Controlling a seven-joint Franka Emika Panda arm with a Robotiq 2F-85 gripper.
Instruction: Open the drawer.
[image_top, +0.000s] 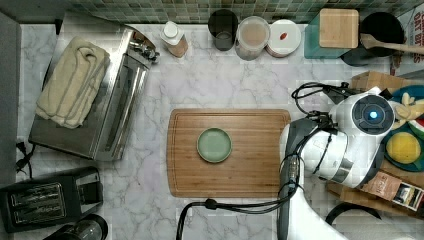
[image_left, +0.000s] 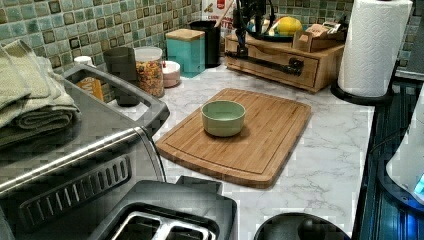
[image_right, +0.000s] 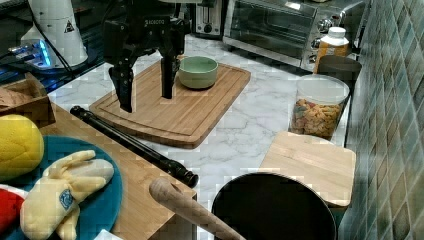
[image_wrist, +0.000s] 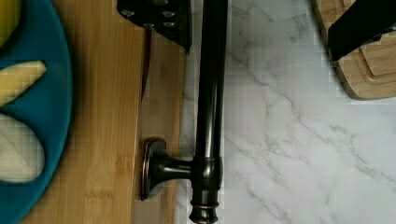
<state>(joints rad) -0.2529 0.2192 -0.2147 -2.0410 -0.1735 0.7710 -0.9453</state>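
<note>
Looking down, the top view shows the white arm (image_top: 345, 145) bent over the top view's right edge of the marble counter (image_top: 220, 85), beside the cutting board (image_top: 250, 170) that carries a green bowl (image_top: 214, 145); a toaster oven (image_top: 115, 105) with a folded towel (image_top: 72, 82) lies toward the top view's left.

Left view: the drawer (image_left: 280, 67) sits at the far end of the counter, its front appearing closed and flush with its wooden cabinet, the black bar handle (image_left: 265, 61) running across it. The gripper (image_left: 245, 30) hangs above the handle's far end. A paper towel roll (image_left: 372, 47) stands at the left view's right.

Right view: the gripper (image_right: 147, 95) has its two black fingers (image_right: 125, 85) spread well apart, pointing down, just above the handle (image_right: 132, 145) and touching nothing. A teal plate (image_right: 100, 200) with soft toys rests on the cabinet top.

Wrist view: the handle (image_wrist: 210, 93) runs between the fingers, one fingertip (image_wrist: 159, 14) over the drawer's wooden front (image_wrist: 161, 112) and the other (image_wrist: 359, 28) over the cutting board's edge, neither touching the bar. One bracket (image_wrist: 163, 168) joins bar to wood.
</note>
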